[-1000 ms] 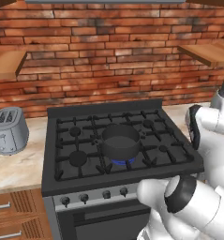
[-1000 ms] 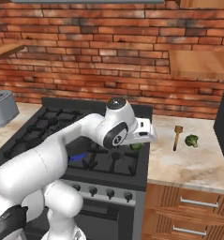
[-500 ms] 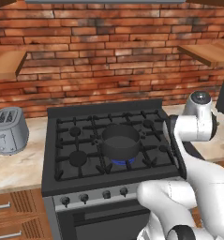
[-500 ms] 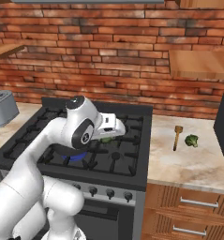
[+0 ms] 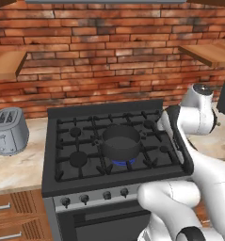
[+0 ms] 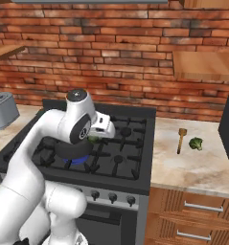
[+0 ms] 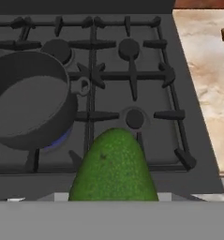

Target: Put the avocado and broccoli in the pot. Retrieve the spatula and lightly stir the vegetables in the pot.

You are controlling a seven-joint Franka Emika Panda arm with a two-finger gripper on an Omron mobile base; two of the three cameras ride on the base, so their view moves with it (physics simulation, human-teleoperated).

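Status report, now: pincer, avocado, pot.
Pincer shut on avocado, above the stove. Pot on lit burner, empty. Broccoli and spatula on counter. Nothing in the way.

The avocado (image 7: 113,166) is dark green with a fine pebbled skin. The pot (image 7: 26,101) is dark grey, over a blue flame (image 7: 57,140) at its 5 o'clock. The stove (image 5: 62,181) is black, the table (image 6: 197,167) mottled beige. The broccoli (image 6: 196,143) is green, the spatula (image 6: 181,139) brown. The wall (image 5: 109,52) is red brick, the toaster (image 5: 9,131) grey.
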